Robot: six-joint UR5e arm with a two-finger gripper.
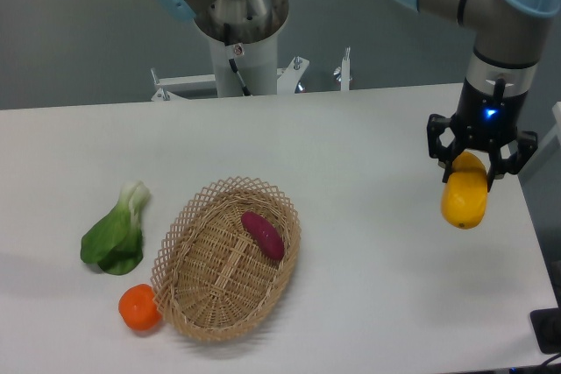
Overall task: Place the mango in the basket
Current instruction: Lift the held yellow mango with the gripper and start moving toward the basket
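A: Where is the mango (465, 201) at this moment?

B: It is in the gripper (481, 169), on the right side of the table (368, 155). The two black fingers are closed on the upper part of the fruit, and the bigger yellow part hangs below them. It looks lifted above the table surface, close to the right edge.

A: And the basket (230, 258)?

B: The basket lies flat on the table, in the front-left area, well apart from the mango. Inside it, in the upper right part, lies a purple sweet potato (263, 235), placed diagonally.

A: What else is on the table?

B: A round orange fruit (139, 307) sits just beside the basket's lower left rim; whether it touches the rim cannot be told. A green leafy vegetable (117, 233) with a pale stalk lies to the left of the basket, a little above the orange one.

A: How does the arm (495, 6) stand?

B: It comes in from the upper right, and the wrist points down at a slant, with a small blue light above the fingers.
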